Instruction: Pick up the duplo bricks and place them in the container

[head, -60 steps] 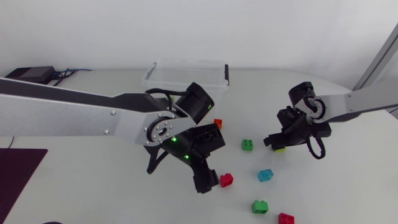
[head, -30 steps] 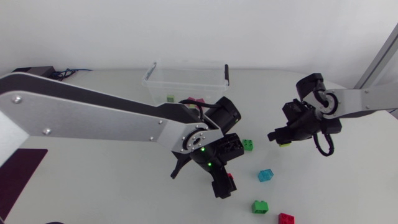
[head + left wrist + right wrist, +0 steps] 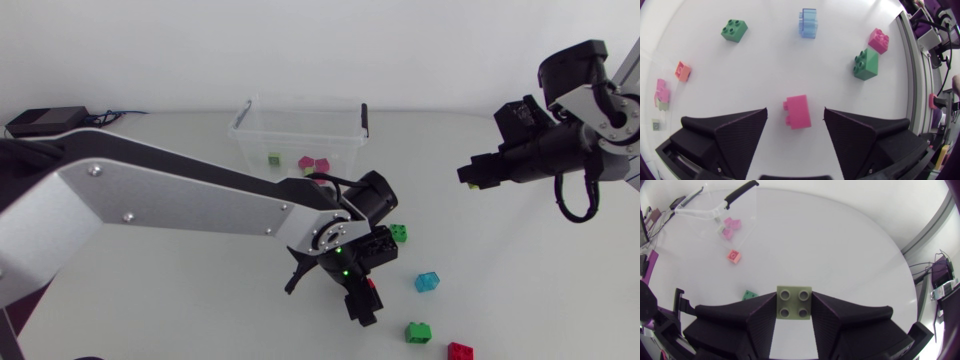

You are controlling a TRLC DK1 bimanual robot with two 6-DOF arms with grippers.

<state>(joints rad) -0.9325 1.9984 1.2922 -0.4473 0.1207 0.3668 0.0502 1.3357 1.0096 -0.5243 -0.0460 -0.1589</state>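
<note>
Bricks lie scattered on the table in front of the container (image 3: pixel 244 117), which already holds a few. My left gripper (image 3: pixel 795 118) hangs over the red brick (image 3: pixel 797 111) with its fingers spread wide to either side. There is a gap at each face, so it grips nothing. The brick lies flat on the table between them, lined up, I judge, for a straight descent and squeeze. My right gripper (image 3: pixel 794 312) is clamped on the olive brick (image 3: pixel 794 302), studs toward the camera. It is high off the table and well apart from the container, high enough, I reckon, to clear its wall. A green brick (image 3: pixel 398 233) sits just beside the left wrist.
</note>
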